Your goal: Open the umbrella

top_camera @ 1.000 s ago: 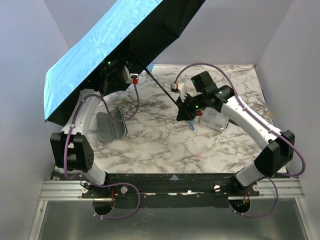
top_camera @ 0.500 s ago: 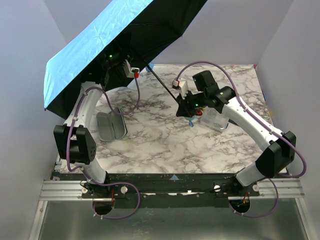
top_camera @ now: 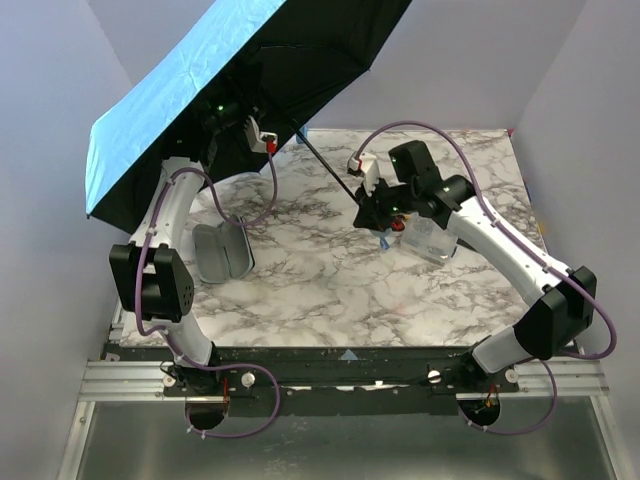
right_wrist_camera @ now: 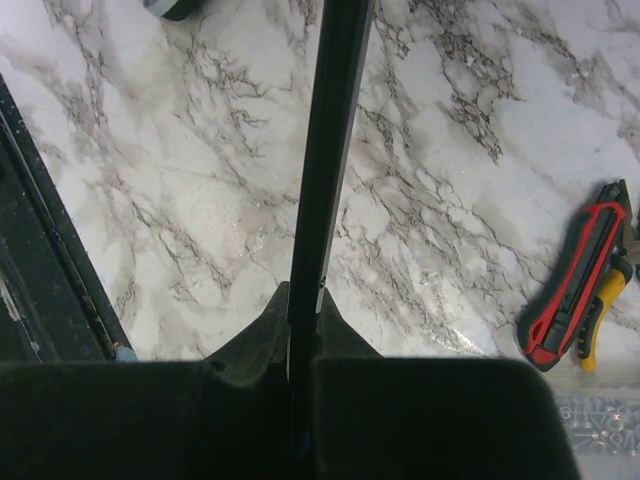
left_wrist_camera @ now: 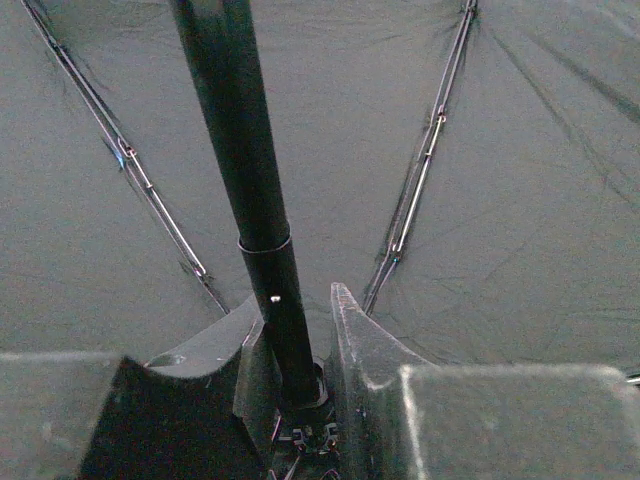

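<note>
The umbrella [top_camera: 180, 90] is spread open and tilted over the table's far left, sky-blue outside and black inside [left_wrist_camera: 520, 180]. Its thin black shaft [top_camera: 335, 175] slants down to the right. My left gripper [top_camera: 280, 128] sits under the canopy; in the left wrist view it [left_wrist_camera: 295, 330] is loosely round the shaft [left_wrist_camera: 250, 200] just above the runner. My right gripper [top_camera: 372, 212] is shut on the shaft's lower end, and the shaft [right_wrist_camera: 330, 150] runs between its fingers [right_wrist_camera: 300, 320]. A bit of light-blue loop [top_camera: 383, 245] hangs below it.
A flat grey case [top_camera: 222, 252] lies on the marble table [top_camera: 330, 290] at the left. A red and yellow-handled tool [right_wrist_camera: 575, 290] lies right of my right gripper, next to a clear box [top_camera: 435, 240]. Walls close in on both sides.
The left arm has shifted a little, and its gripper has stayed at about the same height. The canopy has shifted slightly up and left. The right gripper has barely moved.
</note>
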`<state>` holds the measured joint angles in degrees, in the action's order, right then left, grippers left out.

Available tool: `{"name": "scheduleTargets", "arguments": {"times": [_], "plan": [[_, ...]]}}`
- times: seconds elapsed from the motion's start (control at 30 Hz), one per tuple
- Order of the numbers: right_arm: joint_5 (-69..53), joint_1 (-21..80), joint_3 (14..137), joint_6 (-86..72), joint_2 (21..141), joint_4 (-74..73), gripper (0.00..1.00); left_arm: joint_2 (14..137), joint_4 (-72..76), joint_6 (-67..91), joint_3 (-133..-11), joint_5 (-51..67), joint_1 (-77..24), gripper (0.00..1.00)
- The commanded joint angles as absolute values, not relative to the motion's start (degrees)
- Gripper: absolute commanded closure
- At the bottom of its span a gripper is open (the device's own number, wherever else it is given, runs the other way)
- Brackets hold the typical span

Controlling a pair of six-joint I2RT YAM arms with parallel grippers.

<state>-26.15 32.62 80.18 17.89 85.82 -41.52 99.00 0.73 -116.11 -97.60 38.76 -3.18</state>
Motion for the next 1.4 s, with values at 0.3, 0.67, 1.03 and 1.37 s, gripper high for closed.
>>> {"name": "scheduleTargets", "arguments": {"times": [0.3,0.67,1.03,1.37], "plan": [[-39.01,32.95,82.05,20.13,80.07,-62.34,1.0,98.13,20.48,-115.35,-99.74,-0.57,3.79,0.71],[-42.3,32.87,77.95,5.19,74.36,-43.04,1.0,96.51,21.42,-116.59,-93.31,4.17,-9.77,0.4],[-36.5,32.33,70.42,-12.1,68.71,-23.21,1.0,81.53,14.61,-102.05,-78.37,14.99,-17.2,0.12],[-38.58,28.51,60.39,-27.84,63.13,-3.83,1.0,72.96,5.82,-83.65,-74.0,17.99,-20.52,0.05]]}}
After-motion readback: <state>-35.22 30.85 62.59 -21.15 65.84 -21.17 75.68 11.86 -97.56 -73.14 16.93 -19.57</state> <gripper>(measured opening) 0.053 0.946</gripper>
